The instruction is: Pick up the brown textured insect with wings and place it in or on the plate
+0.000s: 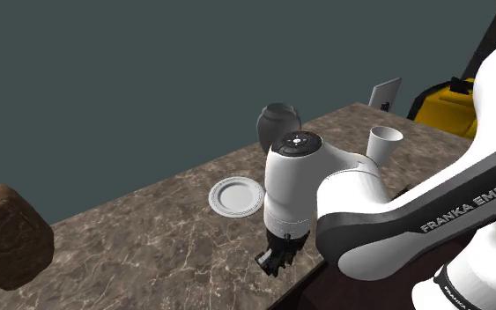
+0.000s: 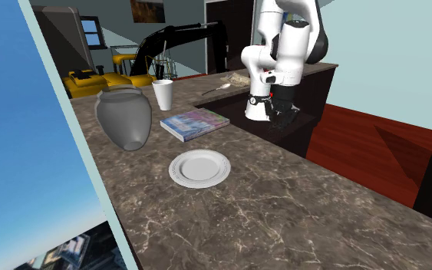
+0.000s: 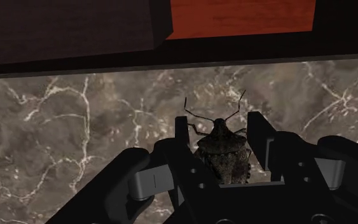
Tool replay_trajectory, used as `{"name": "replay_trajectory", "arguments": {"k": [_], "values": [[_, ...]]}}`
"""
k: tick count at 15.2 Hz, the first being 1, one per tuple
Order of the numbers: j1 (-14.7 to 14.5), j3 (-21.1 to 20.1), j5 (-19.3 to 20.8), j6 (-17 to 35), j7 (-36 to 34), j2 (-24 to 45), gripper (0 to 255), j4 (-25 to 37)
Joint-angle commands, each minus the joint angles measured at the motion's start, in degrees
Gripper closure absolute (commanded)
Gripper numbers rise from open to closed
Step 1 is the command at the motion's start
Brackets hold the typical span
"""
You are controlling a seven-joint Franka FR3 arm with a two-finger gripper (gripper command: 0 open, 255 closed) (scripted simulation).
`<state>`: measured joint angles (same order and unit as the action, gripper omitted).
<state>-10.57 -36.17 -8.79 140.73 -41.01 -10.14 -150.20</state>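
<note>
- Brown insect [image 3: 220, 153] is clasped across its body by the hand [image 3: 222, 127] (antennae pointing forward), ready for lifting off the bench [image 1: 149, 238].
- Plate [image 1: 217, 195] lies well apart, so a carry probably follows.

Dark brown marble-patterned counter [image 2: 283, 207] with white veins, carrying five things

A white round plate with a ribbed rim [image 2: 199, 167] lies flat near the middle, with bare stone all round it; beyond it, toward the second exterior view's left, a grey rounded vase with a wide mouth [image 2: 124, 116] stands upright; just beside the vase lies a flat book with a colourful cover [image 2: 195, 123]; behind the book stands a white tapered cup [image 2: 163, 94], upright; a pale spoon [image 2: 216, 89] lies further back, near the counter's edge.
</note>
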Motion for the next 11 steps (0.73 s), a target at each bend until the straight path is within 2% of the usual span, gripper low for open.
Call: {"name": "replay_trajectory", "arguments": {"k": [1,6,11], "values": [[1.0,0.8,1.0,-0.8,0.9,0.7,255,1.3],[5.7,3.7,7.9,-1.1,2.8,8.1,255,8.0],[8.6,6.7,13.8,-2.8,4.4,15.7,255,16.2]]}}
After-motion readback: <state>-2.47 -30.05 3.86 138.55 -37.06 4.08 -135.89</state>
